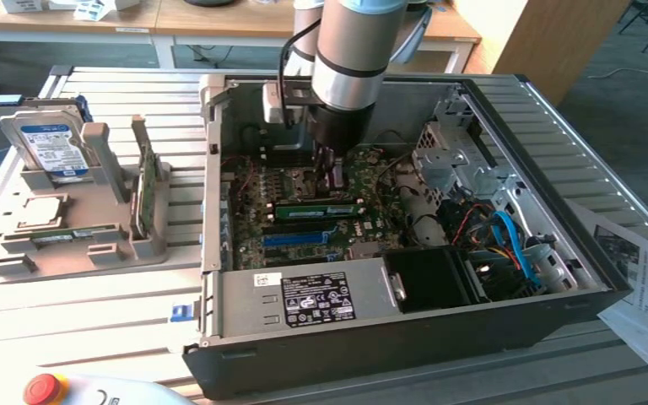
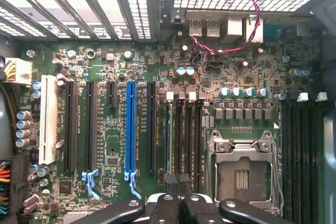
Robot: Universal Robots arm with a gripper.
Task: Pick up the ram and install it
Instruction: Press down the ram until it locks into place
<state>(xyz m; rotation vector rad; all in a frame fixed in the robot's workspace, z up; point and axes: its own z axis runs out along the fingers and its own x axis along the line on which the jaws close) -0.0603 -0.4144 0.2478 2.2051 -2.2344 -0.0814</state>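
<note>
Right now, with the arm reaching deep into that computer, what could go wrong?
1. The gripper hangs just above the ram on the motherboard; pressing unevenly could leave it half-seated or strain the board.
2. The red cable runs near the memory slots and might snag.

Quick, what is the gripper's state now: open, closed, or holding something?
Gripper: down inside the computer case, over the motherboard; shut and holding nothing.
</note>
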